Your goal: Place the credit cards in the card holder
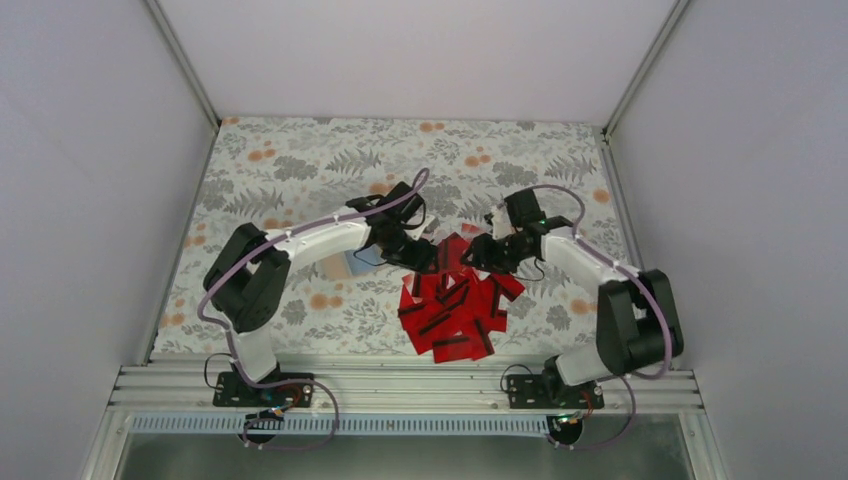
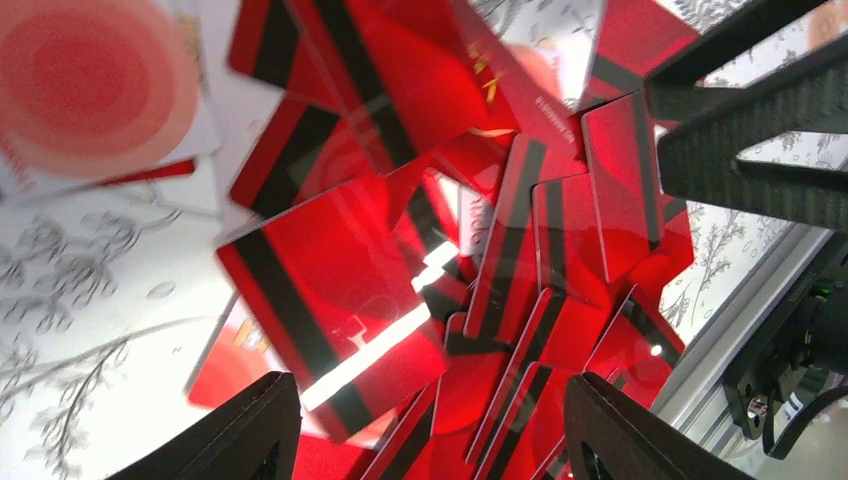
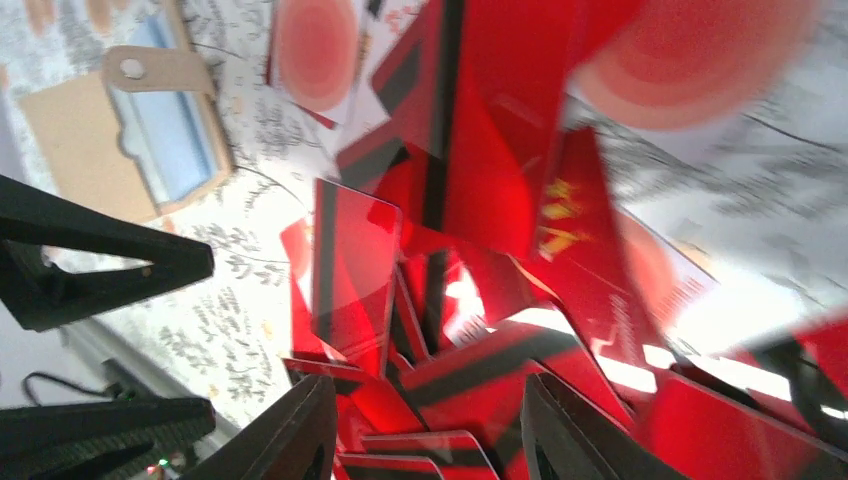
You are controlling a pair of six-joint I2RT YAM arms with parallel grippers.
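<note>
Top external: your credit cards (image 1: 455, 308) lie heaped on the tabletop (image 1: 300, 160) toward its near edge, long axes pointing every way. The left hand (image 1: 425, 258) and right hand (image 1: 477, 253) meet over the heap's far side.
Left wrist: the left hand (image 2: 430, 380) is spread and pinches nothing.
Right wrist: the right hand (image 3: 428, 380) is spread too. The card holder (image 3: 120, 130) lies flat beside the pile with bare tabletop around it.

The cards (image 1: 455, 310) lie in an overlapping heap on the cloth (image 1: 300, 170), at its middle, toward the near edge. The holder (image 3: 62, 132) lies flat on the cloth left of the heap, apart from it, beside the left arm (image 1: 310, 245).
</note>
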